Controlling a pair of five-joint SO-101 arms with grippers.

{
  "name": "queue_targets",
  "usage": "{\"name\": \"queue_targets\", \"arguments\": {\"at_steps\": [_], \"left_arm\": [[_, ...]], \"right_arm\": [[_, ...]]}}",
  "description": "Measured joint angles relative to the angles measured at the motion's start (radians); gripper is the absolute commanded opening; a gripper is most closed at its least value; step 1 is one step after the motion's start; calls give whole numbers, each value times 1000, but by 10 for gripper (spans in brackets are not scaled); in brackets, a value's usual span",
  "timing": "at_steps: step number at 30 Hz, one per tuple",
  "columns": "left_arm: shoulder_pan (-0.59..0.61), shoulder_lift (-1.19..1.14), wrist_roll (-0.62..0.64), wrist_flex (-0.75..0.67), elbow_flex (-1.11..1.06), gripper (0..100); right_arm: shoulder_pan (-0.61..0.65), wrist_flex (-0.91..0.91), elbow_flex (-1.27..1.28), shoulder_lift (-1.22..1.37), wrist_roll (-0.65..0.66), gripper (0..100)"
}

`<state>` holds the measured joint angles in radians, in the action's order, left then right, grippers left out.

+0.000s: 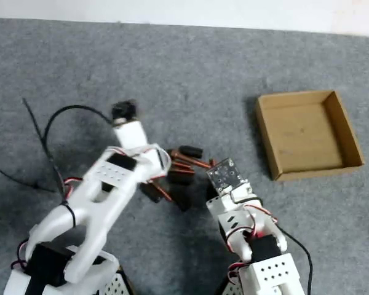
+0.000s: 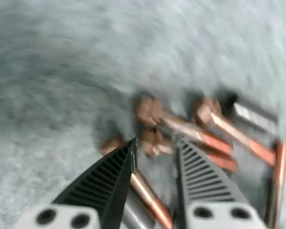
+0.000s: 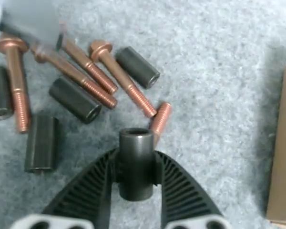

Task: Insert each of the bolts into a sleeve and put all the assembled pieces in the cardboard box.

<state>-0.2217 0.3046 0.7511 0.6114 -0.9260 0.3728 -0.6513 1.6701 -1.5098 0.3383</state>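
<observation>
Several copper bolts [image 3: 122, 79] and dark sleeves [image 3: 75, 99] lie in a loose pile [image 1: 183, 165] on the grey mat between the two arms. My right gripper [image 3: 136, 160] is shut on one dark sleeve [image 3: 135, 177], held with its open end facing away; a short bolt [image 3: 159, 121] lies just beyond it. My left gripper [image 2: 156, 143] hangs open low over the pile's near-left side [image 1: 155, 189], with one bolt [image 2: 150, 199] lying between and under its fingers. The cardboard box [image 1: 301, 132] sits at the right, with nothing visible inside.
A black cable and thin black ties [image 1: 42, 142] lie on the mat at the far left. The box's edge [image 3: 283, 148] is close beside my right gripper. Bare mat stretches between the pile and the box [image 1: 246, 141].
</observation>
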Motion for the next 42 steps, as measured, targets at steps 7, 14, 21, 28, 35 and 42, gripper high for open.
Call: {"name": "queue_targets", "arguments": {"at_steps": [7, 14, 21, 28, 35, 42], "left_arm": [[-58, 2, 20, -43, -58, 235], [-64, -3, 26, -64, -58, 235], [-64, -170, 26, -74, 46, 235], [-66, -324, 34, 110, 241, 235], [-66, -371, 78, 157, 288, 234], [-69, -371, 84, 157, 293, 82]], "right_arm": [[0, 0, 0, 0, 0, 5], [0, 0, 0, 0, 0, 5], [0, 0, 0, 0, 0, 5], [0, 0, 0, 0, 0, 5], [0, 0, 0, 0, 0, 5], [0, 0, 0, 0, 0, 5]]}}
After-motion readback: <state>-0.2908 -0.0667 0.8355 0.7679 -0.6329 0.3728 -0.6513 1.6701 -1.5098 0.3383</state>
